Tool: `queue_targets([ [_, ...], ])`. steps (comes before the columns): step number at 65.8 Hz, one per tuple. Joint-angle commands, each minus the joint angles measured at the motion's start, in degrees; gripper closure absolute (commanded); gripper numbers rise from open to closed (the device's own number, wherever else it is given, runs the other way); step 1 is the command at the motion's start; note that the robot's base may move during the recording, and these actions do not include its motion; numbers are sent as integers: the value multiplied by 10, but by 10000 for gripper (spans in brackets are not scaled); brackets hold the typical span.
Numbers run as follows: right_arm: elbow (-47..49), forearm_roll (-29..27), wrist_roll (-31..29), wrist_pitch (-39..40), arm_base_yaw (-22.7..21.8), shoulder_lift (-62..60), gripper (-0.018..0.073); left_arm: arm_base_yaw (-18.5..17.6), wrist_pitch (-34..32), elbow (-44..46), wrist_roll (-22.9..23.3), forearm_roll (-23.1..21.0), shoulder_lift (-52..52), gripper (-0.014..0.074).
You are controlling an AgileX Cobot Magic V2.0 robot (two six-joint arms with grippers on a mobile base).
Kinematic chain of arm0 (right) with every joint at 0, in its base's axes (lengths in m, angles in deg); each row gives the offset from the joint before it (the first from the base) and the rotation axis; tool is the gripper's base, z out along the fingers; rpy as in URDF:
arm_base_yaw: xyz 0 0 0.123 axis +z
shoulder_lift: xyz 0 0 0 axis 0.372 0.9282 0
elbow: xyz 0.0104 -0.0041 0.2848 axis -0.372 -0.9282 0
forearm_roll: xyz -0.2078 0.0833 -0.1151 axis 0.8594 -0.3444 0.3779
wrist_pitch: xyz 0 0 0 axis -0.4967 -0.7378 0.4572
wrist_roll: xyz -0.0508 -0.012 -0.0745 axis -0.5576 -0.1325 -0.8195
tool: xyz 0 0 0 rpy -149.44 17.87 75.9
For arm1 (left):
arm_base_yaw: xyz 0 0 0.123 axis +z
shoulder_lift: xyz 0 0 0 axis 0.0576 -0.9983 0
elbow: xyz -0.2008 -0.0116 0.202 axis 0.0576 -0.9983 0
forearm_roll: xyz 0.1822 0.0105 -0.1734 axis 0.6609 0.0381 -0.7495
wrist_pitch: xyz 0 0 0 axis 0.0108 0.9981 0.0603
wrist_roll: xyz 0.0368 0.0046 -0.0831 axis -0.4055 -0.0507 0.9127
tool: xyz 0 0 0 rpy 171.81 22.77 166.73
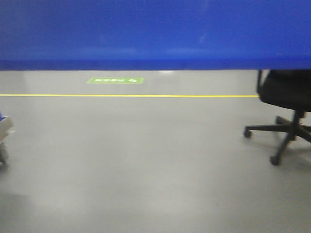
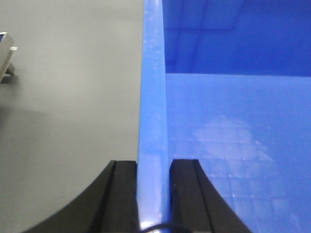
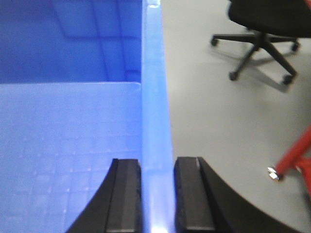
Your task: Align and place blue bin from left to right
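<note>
The blue bin is held up off the floor and its smooth wall fills the top of the front view, with grey floor showing under its lower edge. My left gripper is shut on the bin's left rim, one black finger outside and one inside. My right gripper is shut on the bin's right rim in the same way. Both wrist views look down into the bin's empty interior with its gridded bottom. Neither arm shows in the front view.
A black office chair on castors stands on the grey floor at the right, also the chair in the right wrist view. A yellow floor line and green floor sticker lie ahead. A red frame leg is at right. A grey object sits far left.
</note>
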Motion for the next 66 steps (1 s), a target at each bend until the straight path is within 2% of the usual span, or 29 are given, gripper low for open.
queue_targets([
  [1,6,11,3,155,5,1,638,-6,-83,6,4,-3,4,707],
  [66,6,11,3,155,5,1,638,-6,-83,6,4,-3,4,707],
])
